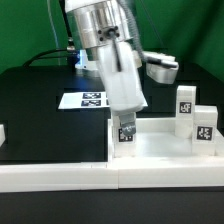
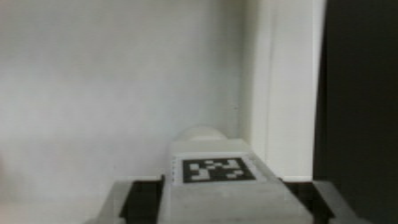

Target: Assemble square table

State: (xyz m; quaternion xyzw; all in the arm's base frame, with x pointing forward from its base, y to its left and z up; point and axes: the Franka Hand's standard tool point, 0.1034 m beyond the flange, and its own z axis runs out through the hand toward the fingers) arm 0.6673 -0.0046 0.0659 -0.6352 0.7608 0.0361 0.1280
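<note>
My gripper (image 1: 125, 125) reaches down over the near left corner of the square table top (image 1: 165, 152), a white tray with a raised rim. It is shut on a short white leg (image 1: 126, 134) with a black-white tag, held upright at that corner. In the wrist view the leg (image 2: 217, 168) fills the gap between the gripper (image 2: 224, 208) fingers (image 2: 128, 205), tag facing the camera, with the top's white floor (image 2: 107, 80) and its rim (image 2: 285, 80) behind. Whether the leg touches the top I cannot tell.
Two more tagged white legs (image 1: 187, 101) (image 1: 204, 126) stand by the top's right side. The marker board (image 1: 90, 99) lies on the black table behind the arm. A long white bar (image 1: 55, 172) runs along the front, and a small white piece (image 1: 3, 133) sits at the exterior view's left edge.
</note>
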